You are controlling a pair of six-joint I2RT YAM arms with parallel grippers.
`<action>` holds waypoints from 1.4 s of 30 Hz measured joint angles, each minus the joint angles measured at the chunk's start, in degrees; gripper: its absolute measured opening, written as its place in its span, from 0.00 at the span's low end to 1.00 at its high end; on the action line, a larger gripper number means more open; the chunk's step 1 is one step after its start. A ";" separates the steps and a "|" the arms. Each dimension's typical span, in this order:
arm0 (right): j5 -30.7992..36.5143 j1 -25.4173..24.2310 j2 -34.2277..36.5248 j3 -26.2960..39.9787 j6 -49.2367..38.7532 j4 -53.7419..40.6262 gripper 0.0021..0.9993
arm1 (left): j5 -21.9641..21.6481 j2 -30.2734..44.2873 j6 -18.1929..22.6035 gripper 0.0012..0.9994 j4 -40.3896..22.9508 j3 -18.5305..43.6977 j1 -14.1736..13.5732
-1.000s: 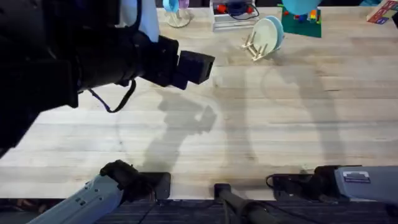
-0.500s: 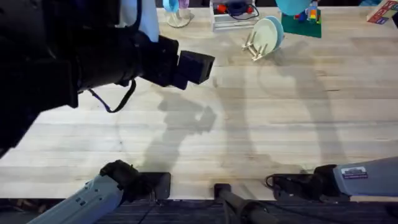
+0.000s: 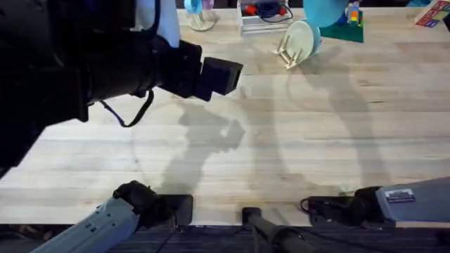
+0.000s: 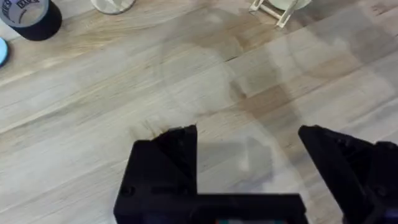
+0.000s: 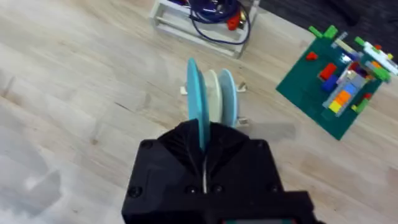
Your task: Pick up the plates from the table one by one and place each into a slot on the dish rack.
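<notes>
In the right wrist view my right gripper (image 5: 203, 142) is shut on the edge of a teal plate (image 5: 194, 99), held upright just above the wooden dish rack (image 5: 242, 88). A cream plate (image 5: 212, 93) stands in the rack with a pale blue disc (image 5: 227, 99) beside it. From overhead the teal plate (image 3: 325, 10) hangs at the far edge, right of the dish rack (image 3: 285, 50) and its cream plate (image 3: 302, 36). My left gripper (image 3: 223, 76) hovers open over the bare table (image 3: 281, 140), its fingers (image 4: 177, 149) spread wide with nothing between them.
A white wire-frame tray (image 5: 199, 25) with cables sits behind the rack. A green baseplate with coloured bricks (image 5: 336, 81) lies to its right. A roll of dark tape lies at the far left. My left arm looms large over the table's left side.
The teal plate has drifted left along the far edge, closer to the rack. My left arm has not moved.
</notes>
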 joint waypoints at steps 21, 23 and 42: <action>0.38 2.26 5.81 0.20 0.88 1.04 0.03 | 0.00 0.00 -0.02 1.00 0.00 0.00 0.00; 0.38 2.36 6.85 0.20 0.90 1.14 0.03 | 0.00 -0.01 0.00 1.00 -0.06 0.01 0.00; 3.20 2.47 10.34 0.22 0.85 3.26 0.03 | 0.00 0.00 0.00 0.99 -0.15 0.00 0.00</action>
